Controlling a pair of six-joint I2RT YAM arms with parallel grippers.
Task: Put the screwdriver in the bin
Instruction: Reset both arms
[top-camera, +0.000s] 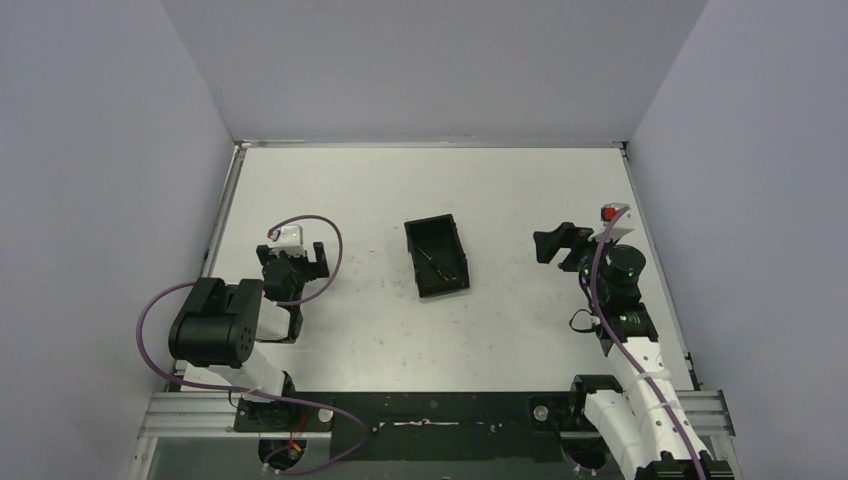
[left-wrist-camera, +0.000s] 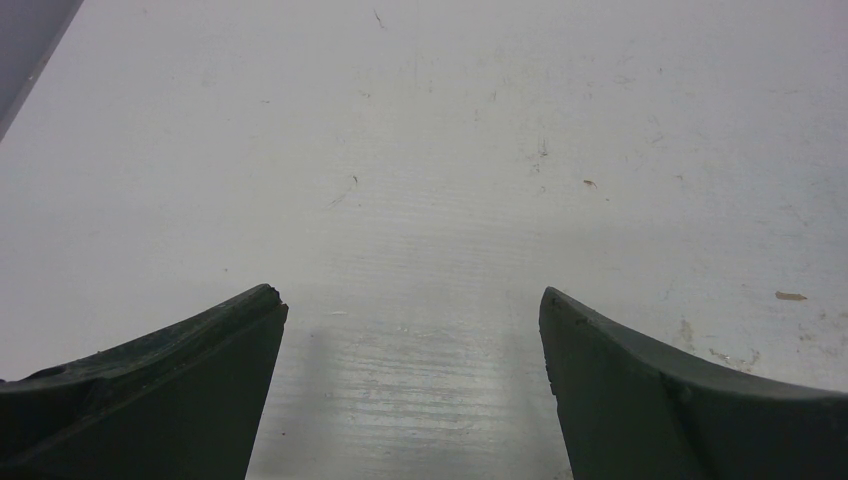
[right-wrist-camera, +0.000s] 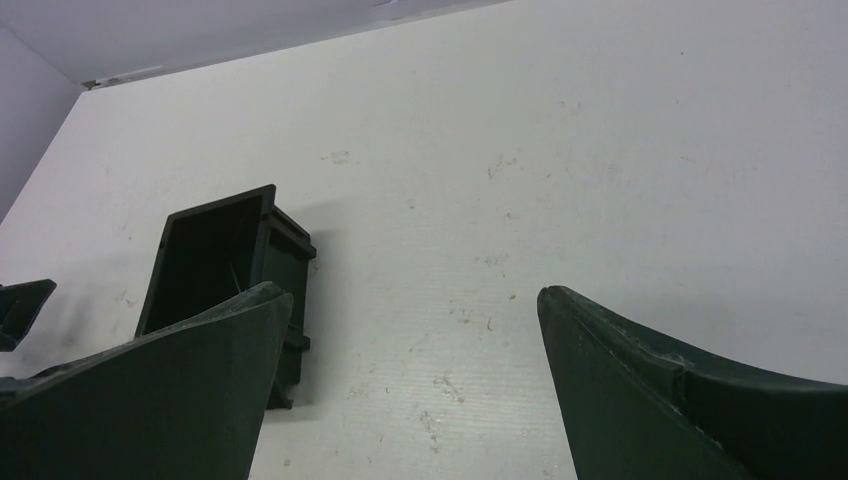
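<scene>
Top external view shows the white tabletop (top-camera: 380, 190) in the middle of the frame, with the left arm (top-camera: 215, 335) folded at 8 o'clock and the right arm (top-camera: 625, 300) reaching up the 4 o'clock side. Near the centre stands the bin (top-camera: 444, 289), its long axis running roughly 11 to 5 o'clock. The left end effector (top-camera: 292, 258) sits at the bin's 9 o'clock, well apart from it, with fingers spread and nothing between them; its wrist view holds only bare, scuffed tabletop. The right end effector (top-camera: 552, 245) lies at the bin's 3 o'clock and is also spread and empty. It is somewhat nearer than the left and is turned toward the bin, which appears at about 9 o'clock in its wrist view. The screwdriver (top-camera: 440, 263) lies inside the bin on its floor, a thin dark line with a yellowish fleck, its long axis slanting from about 10 to 4 o'clock. From the right end effector it lies toward 9 o'clock, and neither end effector touches it. The placing looks done, so I judge that the coming move calls for no grasp, only drawing the arms clear without knocking the bin.
</scene>
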